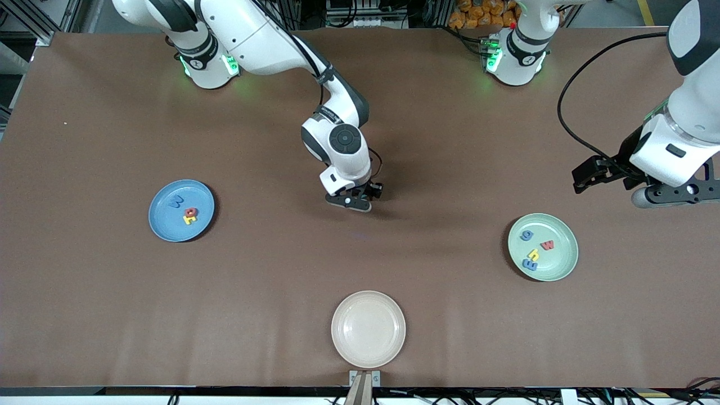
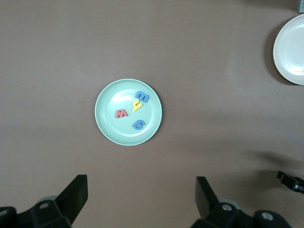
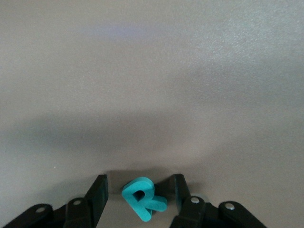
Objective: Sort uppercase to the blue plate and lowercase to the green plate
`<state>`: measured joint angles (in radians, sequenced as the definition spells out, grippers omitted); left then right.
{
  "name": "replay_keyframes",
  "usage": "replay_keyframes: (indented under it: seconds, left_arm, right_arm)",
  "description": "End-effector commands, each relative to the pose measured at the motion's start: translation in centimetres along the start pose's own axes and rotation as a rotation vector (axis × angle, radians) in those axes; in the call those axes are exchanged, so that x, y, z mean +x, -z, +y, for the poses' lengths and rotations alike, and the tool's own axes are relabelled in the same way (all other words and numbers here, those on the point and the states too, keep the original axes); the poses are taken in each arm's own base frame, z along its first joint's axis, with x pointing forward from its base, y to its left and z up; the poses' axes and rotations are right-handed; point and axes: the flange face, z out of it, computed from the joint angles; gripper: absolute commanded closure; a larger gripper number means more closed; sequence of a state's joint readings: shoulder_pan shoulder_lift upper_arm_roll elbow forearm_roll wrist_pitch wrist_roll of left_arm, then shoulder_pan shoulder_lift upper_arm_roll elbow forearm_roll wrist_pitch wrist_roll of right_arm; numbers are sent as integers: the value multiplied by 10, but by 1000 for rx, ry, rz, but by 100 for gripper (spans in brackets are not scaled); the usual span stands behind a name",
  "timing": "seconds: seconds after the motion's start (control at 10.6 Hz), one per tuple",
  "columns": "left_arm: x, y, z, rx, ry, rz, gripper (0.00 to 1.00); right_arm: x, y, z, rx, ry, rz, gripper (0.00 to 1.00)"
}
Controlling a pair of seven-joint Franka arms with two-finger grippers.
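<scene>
At the middle of the brown table point(image 1: 84, 315): right gripper point(image 3: 137, 195), down at the surface, one finger on each side of a teal-green R point(image 3: 142, 198); small gaps show on both sides, so the fingers are not clamped on it.

Toward the right arm's end: blue plate point(image 1: 163, 225), holding a blue M/W letter point(image 1: 176, 202), a red Q point(image 1: 192, 212) and a yellow H point(image 1: 189, 219).

Toward the left arm's end: green plate point(image 1: 562, 264), holding a red w point(image 1: 547, 244), a yellow h point(image 1: 534, 255), a blue E shape point(image 1: 529, 262) and a rounded blue letter point(image 1: 527, 235).

Nearest the front camera: cream plate point(image 1: 368, 328).

Left gripper point(image 2: 141, 197), waiting above the table beside the green plate, fingers spread wide, holding nothing.

No brand marks readable.
</scene>
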<state>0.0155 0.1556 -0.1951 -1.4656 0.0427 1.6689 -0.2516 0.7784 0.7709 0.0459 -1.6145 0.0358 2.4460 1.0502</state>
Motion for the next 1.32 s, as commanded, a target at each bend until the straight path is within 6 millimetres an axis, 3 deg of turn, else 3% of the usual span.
replay_keyframes:
  seconds: [0.0, 0.19, 0.28, 0.66, 1.03, 1.22]
  left_arm:
    - [-8, 4, -10, -2, -6, -26, 0]
    - [-11, 6, -8, -2, -61, -28, 0]
    - [-25, 16, -8, 3, -75, -39, 0]
    - [-44, 21, -14, -1, -63, -47, 0]
    - [-63, 33, -16, -26, -50, -30, 0]
    - [-64, 36, -18, -27, -47, -24, 0]
  right_arm:
    - [-4, -2, 0, -2, -2, 13, 36]
    - [-4, -5, 0, -5, -2, 11, 42]
    - [-6, -6, -1, -6, 1, 11, 43]
    - [-7, -6, -1, -6, 3, 10, 52]
    - [-15, -7, -5, -5, 24, 8, 52]
    - [-14, -10, -6, 5, 71, 14, 52]
